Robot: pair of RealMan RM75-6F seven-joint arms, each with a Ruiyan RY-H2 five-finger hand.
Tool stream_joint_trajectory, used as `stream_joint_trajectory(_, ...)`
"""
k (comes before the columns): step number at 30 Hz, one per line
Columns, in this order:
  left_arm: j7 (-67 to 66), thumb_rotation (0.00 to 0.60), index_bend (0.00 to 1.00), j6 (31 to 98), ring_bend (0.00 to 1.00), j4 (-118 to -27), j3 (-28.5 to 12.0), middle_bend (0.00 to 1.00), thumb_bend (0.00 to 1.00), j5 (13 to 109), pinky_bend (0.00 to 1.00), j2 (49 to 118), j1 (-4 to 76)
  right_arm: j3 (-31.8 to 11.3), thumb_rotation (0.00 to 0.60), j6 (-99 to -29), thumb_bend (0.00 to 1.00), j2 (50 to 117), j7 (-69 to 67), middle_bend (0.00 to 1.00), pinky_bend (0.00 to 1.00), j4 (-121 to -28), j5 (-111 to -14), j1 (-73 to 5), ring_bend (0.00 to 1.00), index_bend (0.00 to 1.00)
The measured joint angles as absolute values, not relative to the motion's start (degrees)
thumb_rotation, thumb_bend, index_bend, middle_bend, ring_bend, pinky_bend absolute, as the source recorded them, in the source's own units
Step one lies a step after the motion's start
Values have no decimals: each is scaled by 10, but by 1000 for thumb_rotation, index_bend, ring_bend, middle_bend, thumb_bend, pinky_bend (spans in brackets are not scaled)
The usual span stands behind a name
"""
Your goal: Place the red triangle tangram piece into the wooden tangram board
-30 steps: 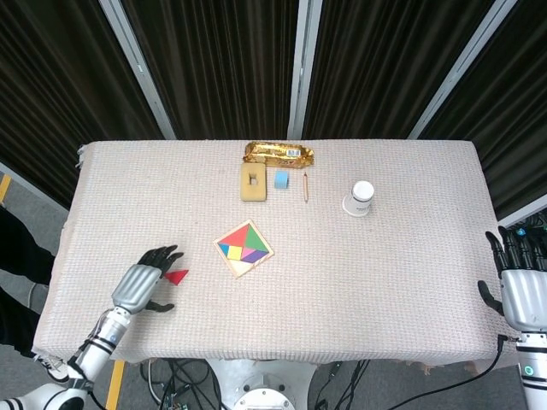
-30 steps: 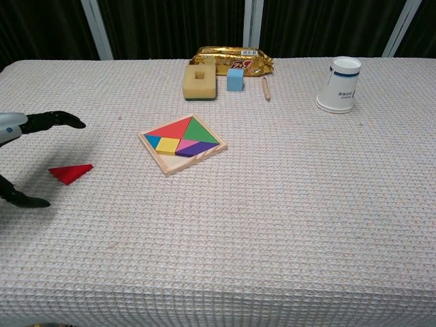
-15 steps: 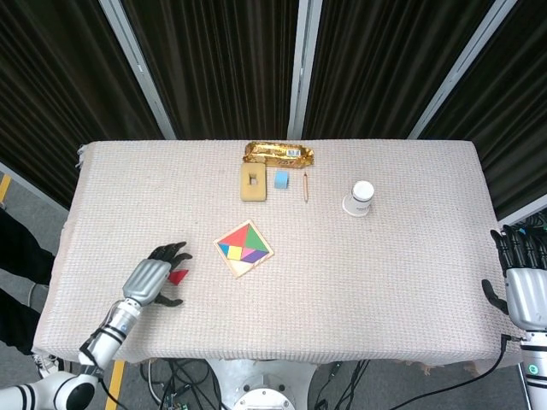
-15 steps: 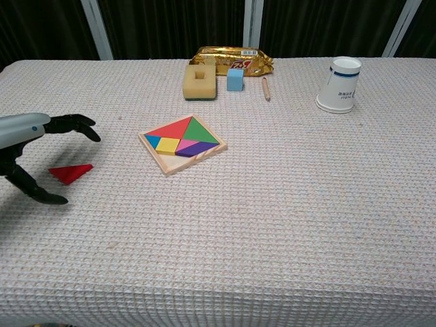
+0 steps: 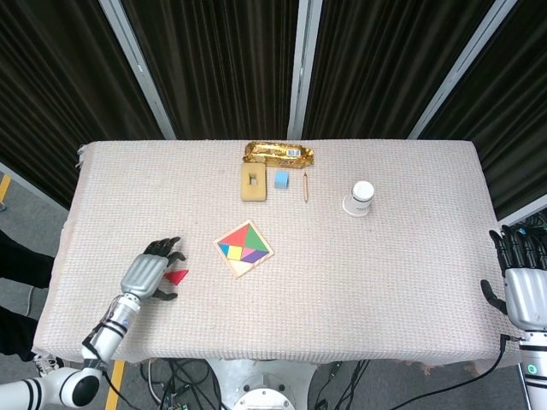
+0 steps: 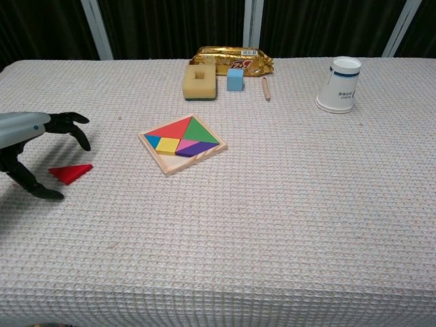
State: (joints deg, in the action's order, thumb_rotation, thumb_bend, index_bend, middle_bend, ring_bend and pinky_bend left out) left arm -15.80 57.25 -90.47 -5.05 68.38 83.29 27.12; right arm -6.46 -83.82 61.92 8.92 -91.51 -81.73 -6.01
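Hovering with fingers spread, the left hand point(image 6: 30, 139) arches over the red triangle point(image 6: 70, 173), which lies on the bench point(image 6: 272, 225) left of the wooden tangram board point(image 6: 182, 144); the right hand point(image 5: 521, 286), well right, is spread.

My left hand point(image 6: 30, 153) has a silver-grey back and black fingers; my right hand point(image 5: 521, 282) is coloured the same. The triangle point(image 6: 70, 173) by my left fingers is plain red. At two o'clock from it, the pale wooden board point(image 6: 182, 144) carries red, green, blue, yellow, pink and purple pieces. Toward twelve o'clock lie a shiny gold wrapper point(image 6: 235, 57), a tan-yellow sponge block point(image 6: 199, 81), a light blue cube point(image 6: 235, 79) and a brown pencil point(image 6: 266, 88). The paper cup point(image 6: 340, 84) is white with dark blue print. The tablecloth point(image 6: 272, 225) is beige with a waffle weave.
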Motion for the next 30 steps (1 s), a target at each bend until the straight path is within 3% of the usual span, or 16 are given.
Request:
stream_joint_trajectory(11,-149,600,307,557,0,-897,-52,28,208,655,82,834,281,-62,600,-833,262,623,88,0,0,-908,-813,-61,0,0)
stream_joint_trajectory(30,-136,600,386,559,0,-898,-49,33,215,645,83,835,288,-62,600,-827,262,628,87,0,0,-900,-809,-63,0,0)
